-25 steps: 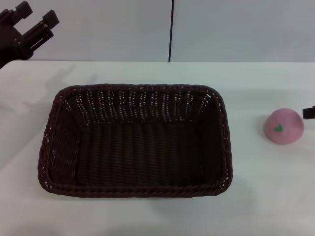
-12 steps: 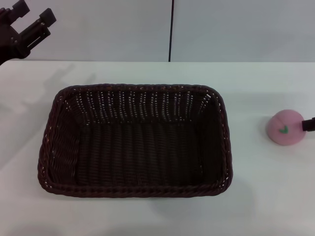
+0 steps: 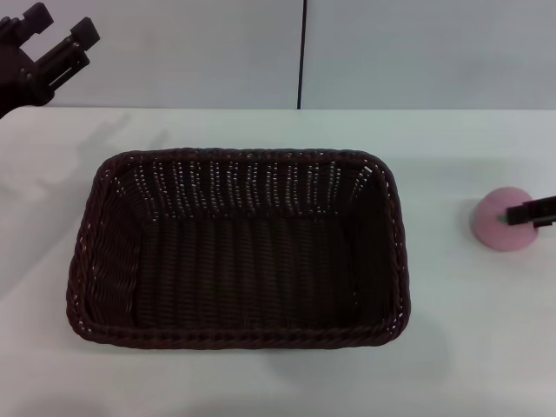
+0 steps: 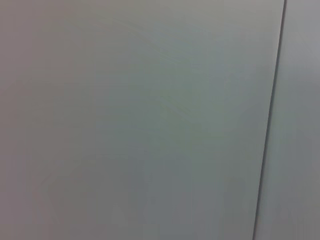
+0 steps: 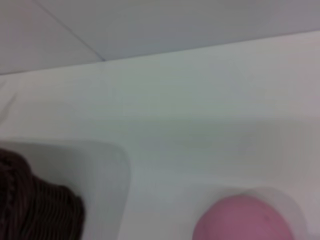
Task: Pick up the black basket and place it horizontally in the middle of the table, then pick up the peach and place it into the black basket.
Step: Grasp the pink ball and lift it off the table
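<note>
The black basket (image 3: 236,248) is sitting lengthwise across the middle of the table (image 3: 460,347), so the peach is looking like the step in hand. The peach (image 3: 504,221) is lying off to the basket's right, well apart from its rim, and one dark fingertip of the right gripper (image 3: 532,211) is reaching over its top from the edge of the head view. Only that tip is showing, so I cannot tell whether the fingers are spread or closing. The risk: a small round toy on a smooth tabletop could be rolling away if one finger nudges it before the other arrives, or squirting out of an off-centre pinch. The right wrist view is catching the peach (image 5: 243,218) cut off at the picture's edge, no fingers in it. Farther back, the left gripper (image 3: 54,43) is hanging raised beyond the basket's far left corner, fingers parted and carrying nothing; its wrist camera is showing only blank wall.
</note>
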### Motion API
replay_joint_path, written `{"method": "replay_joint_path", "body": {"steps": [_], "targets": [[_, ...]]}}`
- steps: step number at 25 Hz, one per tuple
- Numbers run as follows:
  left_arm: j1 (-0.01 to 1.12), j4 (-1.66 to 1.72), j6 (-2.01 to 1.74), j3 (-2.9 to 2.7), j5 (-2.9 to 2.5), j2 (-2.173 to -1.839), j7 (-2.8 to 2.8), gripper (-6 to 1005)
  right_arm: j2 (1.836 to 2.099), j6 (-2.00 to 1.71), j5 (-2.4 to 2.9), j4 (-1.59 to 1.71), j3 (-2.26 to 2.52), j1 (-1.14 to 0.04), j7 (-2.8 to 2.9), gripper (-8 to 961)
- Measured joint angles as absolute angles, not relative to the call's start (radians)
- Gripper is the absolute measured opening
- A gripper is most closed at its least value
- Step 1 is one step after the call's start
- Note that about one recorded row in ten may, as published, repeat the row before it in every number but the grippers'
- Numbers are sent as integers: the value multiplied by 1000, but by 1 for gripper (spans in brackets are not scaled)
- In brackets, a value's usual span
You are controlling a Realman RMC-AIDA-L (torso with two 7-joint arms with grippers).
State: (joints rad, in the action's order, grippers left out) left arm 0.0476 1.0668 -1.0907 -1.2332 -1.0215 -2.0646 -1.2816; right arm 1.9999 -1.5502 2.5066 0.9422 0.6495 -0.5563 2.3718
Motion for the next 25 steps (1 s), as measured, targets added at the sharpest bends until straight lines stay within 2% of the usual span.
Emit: {"method": "replay_joint_path", "body": {"steps": [3,6,17,19,25], "targets": [[48,1059,-1091,-1233,-1022,-2065,-1274,728,1996,-1505,2507,888,660,-578,2365,541],[47,1059,-1092,-1233,-1022,-2065,-1273,728,1981,-1471,2507,815,688,-603,2360,638],[48,1057,-1093,-1226,-1022,-2065,-1272,728,1977,-1479,2507,852,702,-586,2375,607],[48,1057,-1093,-1225,-1022,-2065,-1272,728,1986,-1486,2495,915,681,-561,2380,393],[48,1057,-1100,-1222,-1022,-2065,-1272,728,1999,-1543,2413,1052,653,-528,2381,256]]}}
